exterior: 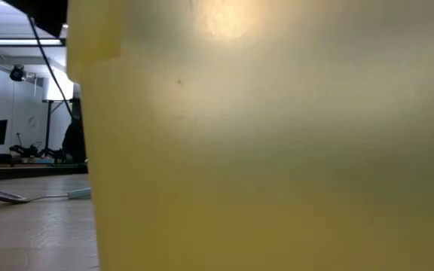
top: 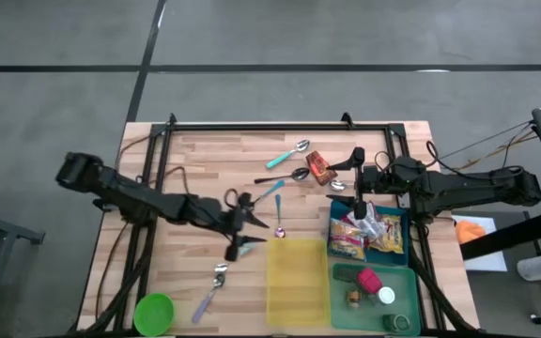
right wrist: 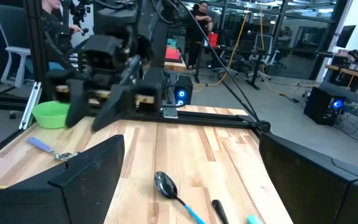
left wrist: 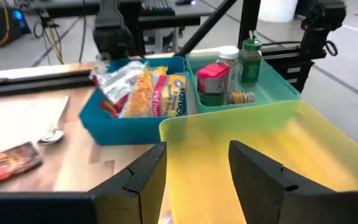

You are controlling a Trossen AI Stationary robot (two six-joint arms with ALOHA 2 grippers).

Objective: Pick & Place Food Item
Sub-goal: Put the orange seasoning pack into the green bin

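Observation:
A red-brown food packet [top: 319, 167] lies flat on the wooden table at the far middle; in the left wrist view it shows at the side [left wrist: 8, 163]. More snack bags [top: 364, 230] fill the blue bin [left wrist: 104, 127]. My left gripper [top: 252, 225] hovers open and holds nothing, just left of the yellow bin [top: 297, 277]. Its fingers [left wrist: 145, 180] point toward that bin's far left corner. My right gripper [top: 350, 178] waits wide open beside the packet, above the table, its fingers [right wrist: 92, 168] holding nothing.
A green bin [top: 411, 282] with bottles and jars stands near the right front. Several spoons [top: 285, 160] lie scattered mid-table, one [top: 216, 282] near the front. A green bowl [top: 153, 313] sits at the front left. The yellow bin's wall [exterior: 277, 150] fills the low view.

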